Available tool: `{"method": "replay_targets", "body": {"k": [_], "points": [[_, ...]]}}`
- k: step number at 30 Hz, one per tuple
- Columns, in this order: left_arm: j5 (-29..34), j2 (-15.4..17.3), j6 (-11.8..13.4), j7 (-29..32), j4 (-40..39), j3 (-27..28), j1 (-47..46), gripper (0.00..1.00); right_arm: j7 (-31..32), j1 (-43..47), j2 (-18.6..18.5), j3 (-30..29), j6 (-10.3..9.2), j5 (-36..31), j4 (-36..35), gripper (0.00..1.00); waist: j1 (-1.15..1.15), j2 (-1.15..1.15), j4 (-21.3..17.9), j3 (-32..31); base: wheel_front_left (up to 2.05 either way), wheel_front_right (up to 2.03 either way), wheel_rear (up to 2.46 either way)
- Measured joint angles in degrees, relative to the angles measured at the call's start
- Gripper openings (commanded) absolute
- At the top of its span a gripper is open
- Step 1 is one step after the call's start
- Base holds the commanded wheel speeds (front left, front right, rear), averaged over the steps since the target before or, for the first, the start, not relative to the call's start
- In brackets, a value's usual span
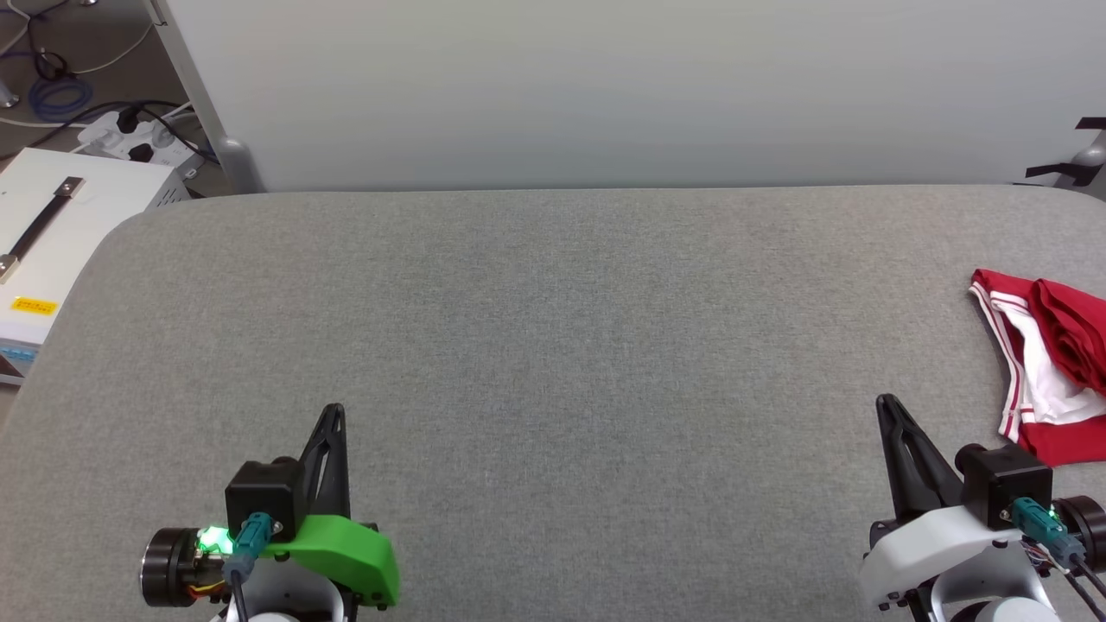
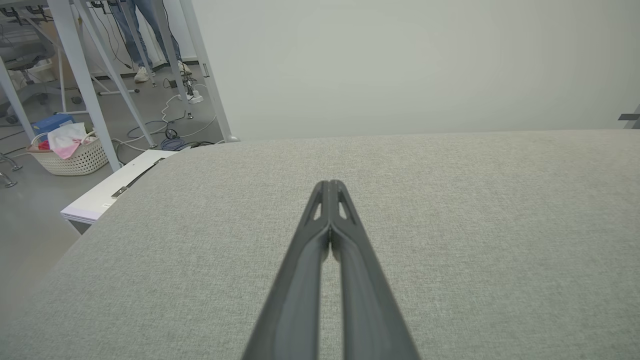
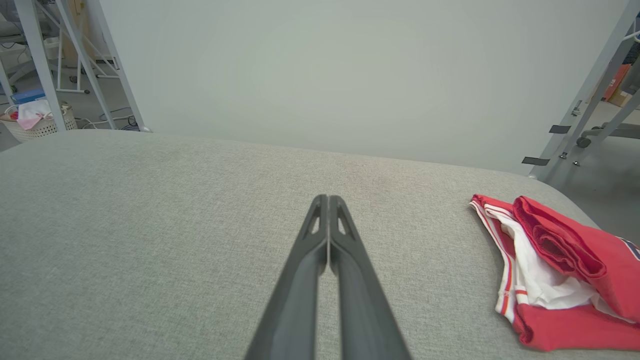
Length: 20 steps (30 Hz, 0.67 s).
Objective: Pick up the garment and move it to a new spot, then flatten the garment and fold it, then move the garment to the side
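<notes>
Basket point(image 2: 82, 161) holds pink cloth point(image 2: 66, 140); garment point(image 1: 1058, 345) on table point(image 1: 553, 345).

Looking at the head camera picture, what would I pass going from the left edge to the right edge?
White box with a handle → left gripper, shut → right gripper, shut → the garment, bunched up.

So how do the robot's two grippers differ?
The left gripper has a green cover; the right gripper has a white cover. The garment lies crumpled beside the right gripper, far from the left gripper. Both are shut and hold nothing.
</notes>
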Motion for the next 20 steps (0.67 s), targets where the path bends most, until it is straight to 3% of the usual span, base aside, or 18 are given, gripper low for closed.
{"method": "replay_targets", "body": {"k": [20], "points": [[0.5,0.0,0.2,2.4,-0.4,0.3,-0.6,0.00,2.2,-0.9,0.0,0.3,0.00,-0.6,0.6,0.00,0.00,0.00,-0.3,-0.5,0.00,0.00,0.00]]}}
